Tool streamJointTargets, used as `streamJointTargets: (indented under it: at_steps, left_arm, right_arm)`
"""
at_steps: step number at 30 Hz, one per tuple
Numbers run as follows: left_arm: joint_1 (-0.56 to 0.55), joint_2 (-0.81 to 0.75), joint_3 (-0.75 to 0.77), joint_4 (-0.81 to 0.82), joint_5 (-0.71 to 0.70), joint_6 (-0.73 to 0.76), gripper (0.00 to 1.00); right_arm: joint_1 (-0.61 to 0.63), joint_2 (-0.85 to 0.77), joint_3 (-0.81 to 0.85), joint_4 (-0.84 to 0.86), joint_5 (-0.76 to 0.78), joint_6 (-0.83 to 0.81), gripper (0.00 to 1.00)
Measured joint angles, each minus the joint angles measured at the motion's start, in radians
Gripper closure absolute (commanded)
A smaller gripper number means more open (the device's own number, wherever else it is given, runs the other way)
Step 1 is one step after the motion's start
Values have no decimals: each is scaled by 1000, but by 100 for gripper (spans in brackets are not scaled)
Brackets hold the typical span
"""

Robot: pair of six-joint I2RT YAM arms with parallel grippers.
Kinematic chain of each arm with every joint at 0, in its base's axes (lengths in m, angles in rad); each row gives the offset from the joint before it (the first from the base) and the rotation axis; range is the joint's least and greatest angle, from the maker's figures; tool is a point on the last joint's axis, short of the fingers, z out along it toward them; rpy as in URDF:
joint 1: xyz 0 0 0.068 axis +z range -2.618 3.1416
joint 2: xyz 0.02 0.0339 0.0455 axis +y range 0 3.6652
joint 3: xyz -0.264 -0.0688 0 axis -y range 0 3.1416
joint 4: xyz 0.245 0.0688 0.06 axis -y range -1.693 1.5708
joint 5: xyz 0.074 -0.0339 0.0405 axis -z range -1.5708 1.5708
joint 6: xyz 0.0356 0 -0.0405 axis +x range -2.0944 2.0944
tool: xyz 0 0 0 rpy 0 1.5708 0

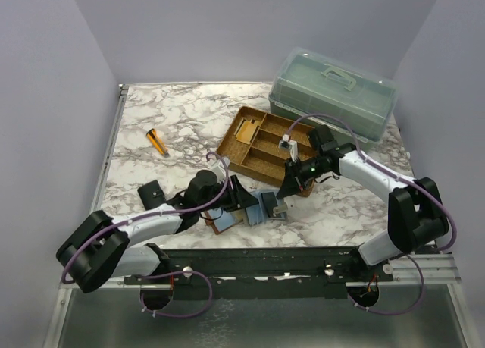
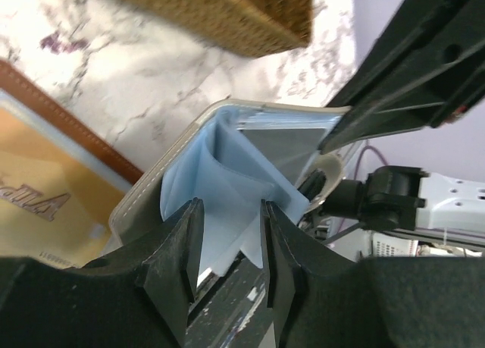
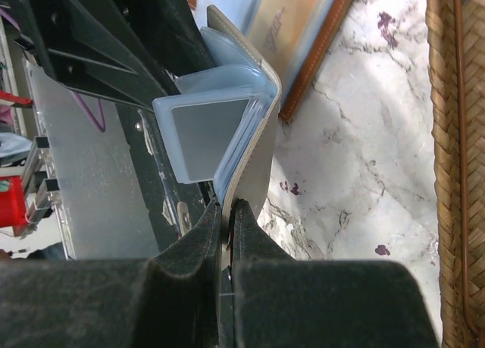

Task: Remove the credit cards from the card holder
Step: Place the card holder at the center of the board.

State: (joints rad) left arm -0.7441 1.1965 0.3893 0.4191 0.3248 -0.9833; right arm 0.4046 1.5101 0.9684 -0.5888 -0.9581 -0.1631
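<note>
Setting: marble-patterned table point(image 1: 174, 113) between pale lavender walls, with both arms reaching inward from the near edge.
Right fingers: the right gripper point(image 3: 226, 209) is clenched on the edge of the pale cover of the blue-grey card holder, holding that cover up on edge.
Left fingers: the left gripper point(image 2: 231, 215) is parted, one finger on either side of a light-blue plastic sleeve point(image 2: 227, 181) of the same card holder. Whether the pads touch the sleeve cannot be told.
Sleeve contents: a flat grey face shows inside one sleeve, possibly a card.
Leather item: a reddish-brown leather item lies flat on the marble just beside the card holder, tan-orange panel facing up. Neither gripper holds it.
Farther out: a woven compartment tray point(image 1: 242, 164), a teal lidded box point(image 1: 333, 90), a small black case point(image 1: 151, 190) and an orange-and-black pen point(image 1: 158, 142).
Step in hand: by my reading, both grippers are busy with the card holder.
Next move: one gripper should hold the card holder while the other pinches a card edge and draws it straight out of its sleeve.
</note>
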Motion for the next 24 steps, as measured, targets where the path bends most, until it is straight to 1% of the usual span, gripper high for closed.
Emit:
streamJointTargets:
  at_steps: [4,7,12,18,21,24]
  left_arm:
    - [-11,92,3,-8,-1,0,59]
    - [-14,101,3,-12,-6,1,60]
    - [-17,102,3,-11,-24,0,60]
    - [-25,183,37,-26,-36,2,62]
    - [-31,220,72,-60,-45,9,62]
    - [-31,234,89,-75,-54,20,63]
  right_arm:
    - [0,52,-5,4,19,5,100]
    - [0,90,-5,4,32,3,98]
    - [-1,117,-4,4,57,-9,75]
    - [-1,117,-4,5,119,-32,47]
    - [-1,104,-4,7,162,-45,39]
    - [-1,67,-4,11,199,-52,38]
